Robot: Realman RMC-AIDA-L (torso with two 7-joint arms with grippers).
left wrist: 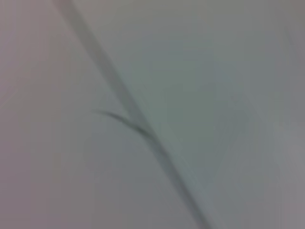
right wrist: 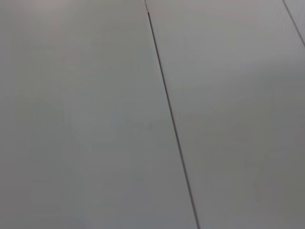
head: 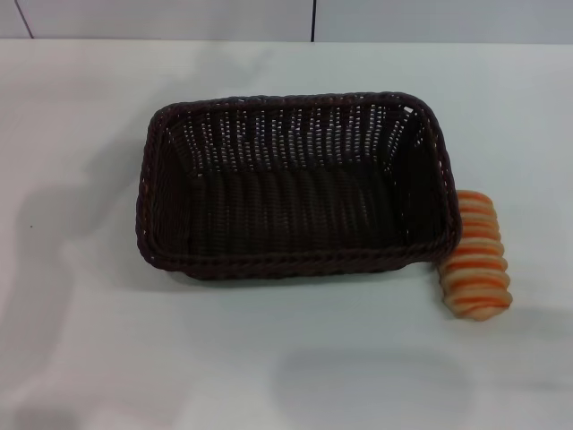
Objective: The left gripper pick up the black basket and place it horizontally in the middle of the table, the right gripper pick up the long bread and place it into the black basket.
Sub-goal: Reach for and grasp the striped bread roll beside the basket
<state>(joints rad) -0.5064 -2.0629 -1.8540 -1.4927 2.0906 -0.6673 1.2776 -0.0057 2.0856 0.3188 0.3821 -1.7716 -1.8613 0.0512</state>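
So the black basket [head: 291, 184] is sitting on the white worktop [head: 81, 340], long side running across, pretty much in the middle already and empty inside. The long bread [head: 474, 255] is lying right against the basket's right end, touching the rim or near enough, on the robot's right side.

Neither gripper shows up in the head view, and both wrist views only catch plain pale panels with a dark seam, so I can't tell whether the fingers on either arm are wide or narrow. They're not holding anything though, nothing looks grabbed.

My read: the basket part looks done or barely needs a nudge, so the bread is the real job. For the right arm I'd come straight down over the roll with the fingers across its narrow width, not lengthwise. Watch the basket wall, since it's so close that one finger could catch the weave. Lift clear of the rim before moving over.
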